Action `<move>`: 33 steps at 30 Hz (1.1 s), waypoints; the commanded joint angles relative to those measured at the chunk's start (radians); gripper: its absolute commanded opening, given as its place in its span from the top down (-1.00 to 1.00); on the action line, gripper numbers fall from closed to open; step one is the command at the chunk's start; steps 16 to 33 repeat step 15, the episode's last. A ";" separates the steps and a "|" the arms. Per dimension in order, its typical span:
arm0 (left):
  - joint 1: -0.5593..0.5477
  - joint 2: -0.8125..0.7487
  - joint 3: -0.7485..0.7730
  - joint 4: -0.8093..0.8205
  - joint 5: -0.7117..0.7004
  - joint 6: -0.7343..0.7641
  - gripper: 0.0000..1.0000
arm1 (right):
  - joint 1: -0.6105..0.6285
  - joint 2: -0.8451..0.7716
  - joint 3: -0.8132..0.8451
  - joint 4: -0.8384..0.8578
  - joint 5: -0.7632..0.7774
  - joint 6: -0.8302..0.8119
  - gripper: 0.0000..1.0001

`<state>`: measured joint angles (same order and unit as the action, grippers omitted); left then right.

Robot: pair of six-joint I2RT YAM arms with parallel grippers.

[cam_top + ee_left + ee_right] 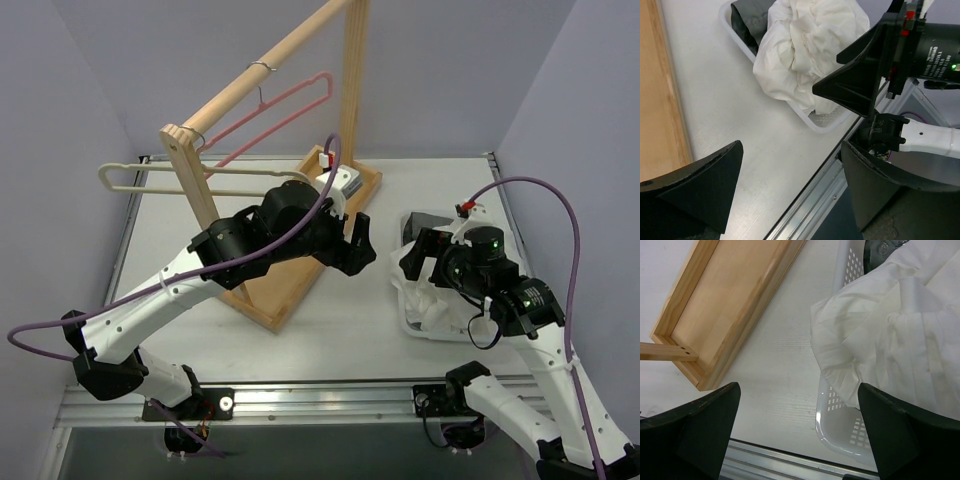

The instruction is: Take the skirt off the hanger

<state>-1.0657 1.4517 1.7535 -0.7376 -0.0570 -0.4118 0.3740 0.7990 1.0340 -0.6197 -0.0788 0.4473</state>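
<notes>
- Skirt [805, 45]: a crumpled white heap in the white basket [826, 123] on the bench [740, 115], spilling over the basket's left rim.
- A dark garment [747, 20] lies in the same basket, behind the skirt and touching it.
- My left gripper [790, 165] is wide open and grips nothing. It hangs over bare bench between the wooden rack [270, 62] and the basket.
- My right gripper [800, 410] is also spread wide and empty. It sits above the basket's left rim, with the skirt just to its right.
- In the left wrist view, a finger of the right gripper stands in front of the skirt's right side and hides part of it.
- The pink hanger [290, 105] hangs bare on the rack's rod. The cream hanger [200, 178] hangs lower, beside the near upright, also bare.
- The rack's tray-like base sits on the bench left of the basket, well apart from the skirt. My left arm reaches across it.
- A metal rail [810, 200] runs along the bench's near edge.
</notes>
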 commanded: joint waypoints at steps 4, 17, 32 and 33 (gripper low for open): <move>-0.004 -0.043 -0.084 0.069 -0.015 -0.027 -0.78 | 0.005 -0.032 -0.035 0.060 -0.024 0.047 -1.00; -0.004 -0.111 -0.230 0.135 0.003 -0.041 -0.81 | 0.005 -0.102 -0.094 0.078 -0.001 0.056 -1.00; -0.004 -0.111 -0.230 0.135 0.003 -0.041 -0.81 | 0.005 -0.102 -0.094 0.078 -0.001 0.056 -1.00; -0.004 -0.111 -0.230 0.135 0.003 -0.041 -0.81 | 0.005 -0.102 -0.094 0.078 -0.001 0.056 -1.00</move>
